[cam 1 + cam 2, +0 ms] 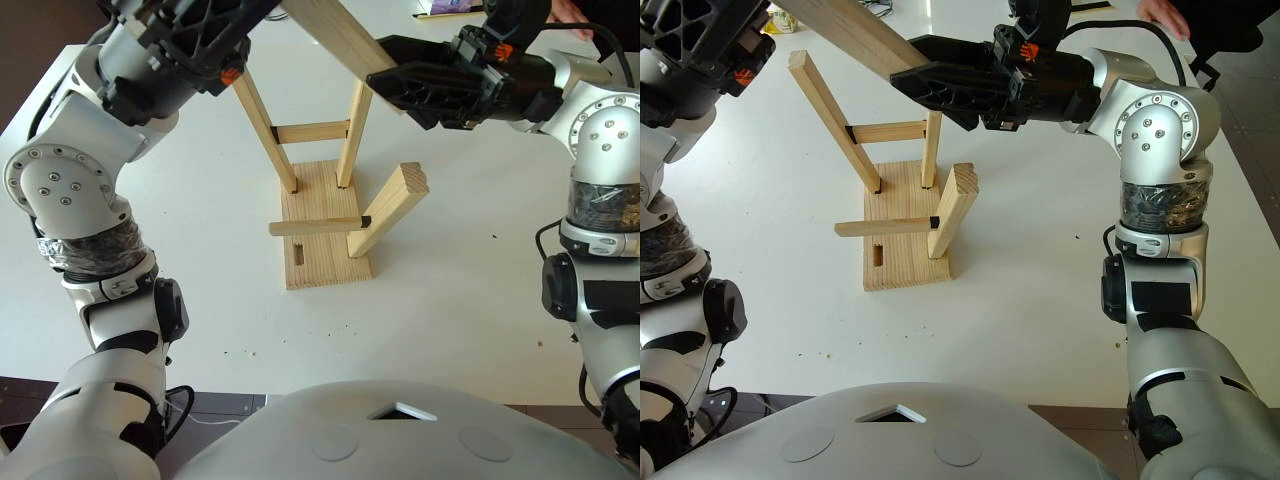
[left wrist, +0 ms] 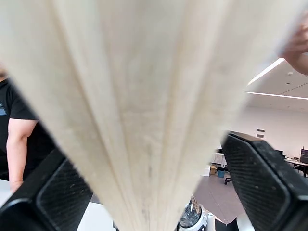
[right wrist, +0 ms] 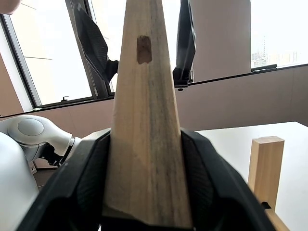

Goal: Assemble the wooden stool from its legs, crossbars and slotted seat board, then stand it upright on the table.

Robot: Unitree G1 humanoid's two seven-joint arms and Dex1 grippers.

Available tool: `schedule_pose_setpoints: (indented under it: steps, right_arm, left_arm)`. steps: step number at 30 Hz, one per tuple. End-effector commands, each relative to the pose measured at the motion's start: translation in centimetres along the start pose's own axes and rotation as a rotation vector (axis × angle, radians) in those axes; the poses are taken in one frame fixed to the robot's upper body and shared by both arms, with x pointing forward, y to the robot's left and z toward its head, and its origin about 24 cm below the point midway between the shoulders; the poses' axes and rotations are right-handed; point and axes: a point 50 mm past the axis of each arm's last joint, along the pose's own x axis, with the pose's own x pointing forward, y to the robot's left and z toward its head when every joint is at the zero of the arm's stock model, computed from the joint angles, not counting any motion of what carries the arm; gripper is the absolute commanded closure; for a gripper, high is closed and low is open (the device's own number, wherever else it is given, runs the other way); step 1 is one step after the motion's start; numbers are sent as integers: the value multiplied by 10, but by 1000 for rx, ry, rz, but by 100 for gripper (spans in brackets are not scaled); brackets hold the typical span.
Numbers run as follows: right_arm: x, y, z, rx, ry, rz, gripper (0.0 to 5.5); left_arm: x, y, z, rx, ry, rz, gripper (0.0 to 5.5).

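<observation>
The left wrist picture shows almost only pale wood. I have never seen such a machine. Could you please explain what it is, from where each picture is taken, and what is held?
It is a humanoid robot with two arms. The two wide pictures come from cameras in its head, looking down on a white table. The two close pictures come from a camera on each wrist. The pale wood is one stool leg, held in the air by the left arm's two fingers at one end and the right arm's two fingers at the other. On the table lies the seat board. Two legs, joined by a crossbar, stand in it; a third leg leans tilted, with a second crossbar sticking out.
</observation>
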Motion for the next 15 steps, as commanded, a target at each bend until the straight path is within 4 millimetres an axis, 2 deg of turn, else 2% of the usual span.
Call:
schedule_pose_setpoints:
  steps: [1, 2, 8, 15]
  right_arm:
    - [-3, 1, 1, -9, 8, -8, 344]
    - [-3, 1, 1, -9, 9, -9, 344]
    - [-1, 1, -2, -6, 30, 5, 344]
    - [0, 2, -5, 7, 44, 23, 344]
  left_arm:
    - [-7, 1, 3, 26, 5, 11, 129]
    - [-8, 1, 4, 31, 1, 13, 129]
    - [-8, 1, 5, 34, -11, -12, 210]
    - [-5, -2, 4, 44, -10, -41, 322]
